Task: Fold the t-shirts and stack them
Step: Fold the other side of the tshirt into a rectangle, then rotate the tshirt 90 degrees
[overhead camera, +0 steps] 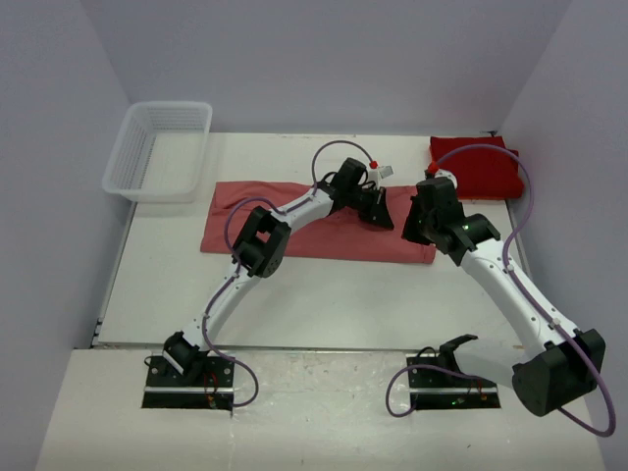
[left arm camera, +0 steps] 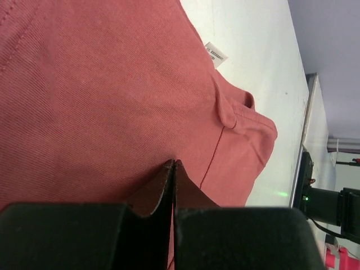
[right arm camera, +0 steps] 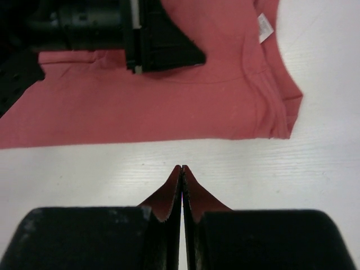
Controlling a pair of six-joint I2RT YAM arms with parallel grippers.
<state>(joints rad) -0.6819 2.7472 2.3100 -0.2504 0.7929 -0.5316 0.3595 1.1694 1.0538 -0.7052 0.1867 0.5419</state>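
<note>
Right gripper (right arm camera: pixel 181 168) closed over white table (right arm camera: pixel 84 169), just short of salmon t-shirt (right arm camera: pixel 169 107)

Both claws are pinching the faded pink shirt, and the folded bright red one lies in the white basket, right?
Not quite: the folded bright red shirt lies on the table at the back right, not in the white basket, as the top view shows. Nor is the right claw pinching the faded pink shirt.
</note>
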